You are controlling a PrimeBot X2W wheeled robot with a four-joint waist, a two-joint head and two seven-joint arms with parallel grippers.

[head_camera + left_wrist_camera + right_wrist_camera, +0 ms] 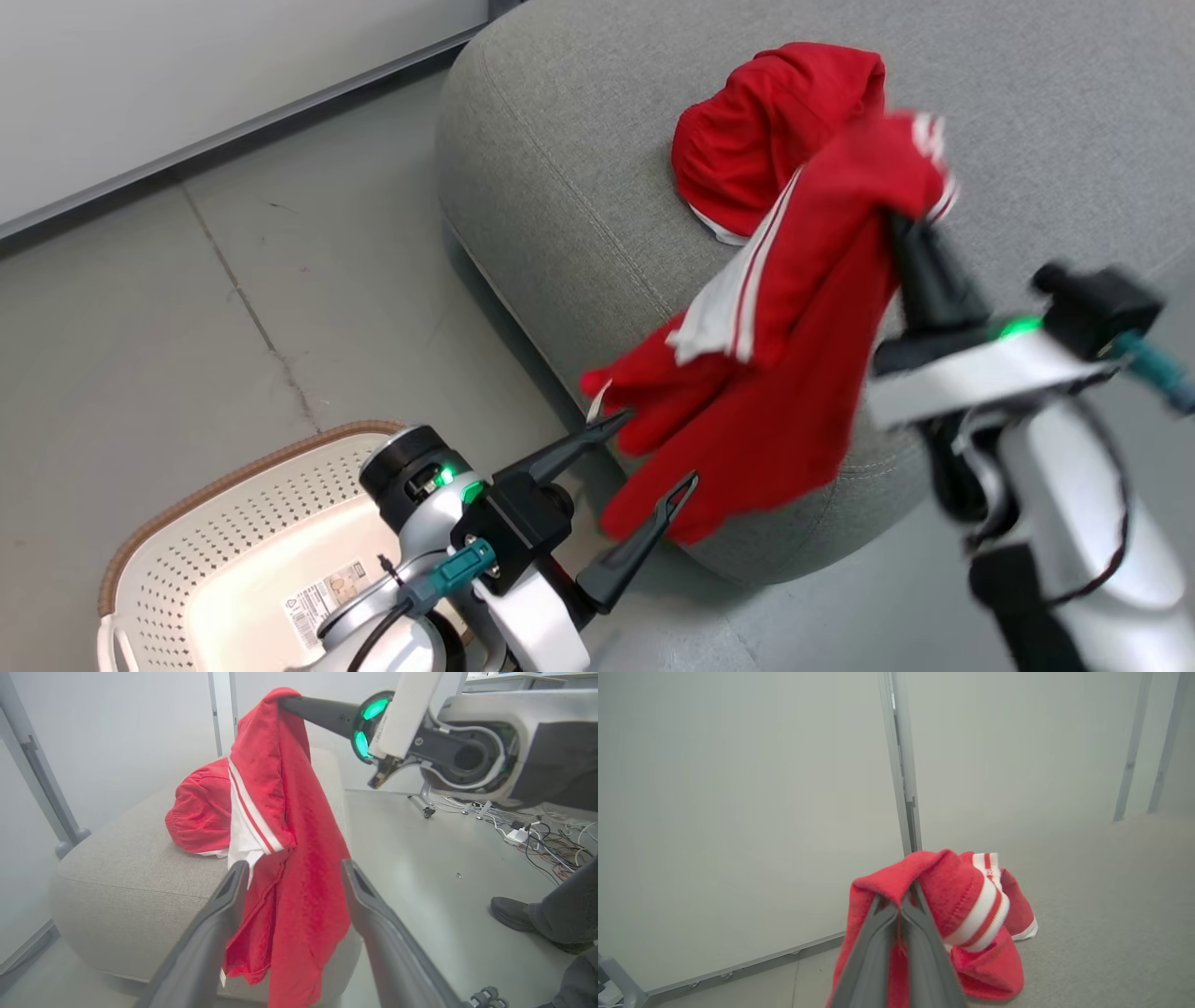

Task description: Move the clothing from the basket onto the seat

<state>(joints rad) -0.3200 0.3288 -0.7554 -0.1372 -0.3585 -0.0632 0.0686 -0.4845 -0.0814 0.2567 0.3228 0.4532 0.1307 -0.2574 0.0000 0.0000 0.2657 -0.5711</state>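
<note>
Grey floor [187, 308]. Right tool [898, 222] pinched shut on hanging garment [775, 373], held high to clear seat [560, 187] edge, near other garment [766, 131] (basket [233, 481] looks empty). Left tool [658, 446] spread wide, holding nothing.

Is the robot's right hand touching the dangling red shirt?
Touching. The right wrist view shows the right gripper shut on the hanging red garment, with the fabric pinched between its jaws and draped over them.

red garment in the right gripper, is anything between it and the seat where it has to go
Nothing visible blocks it. The red garment hangs from the shut right gripper at the seat's near corner. A second red garment lies farther back on the seat, and the open left gripper sits by the hanging hem.
</note>
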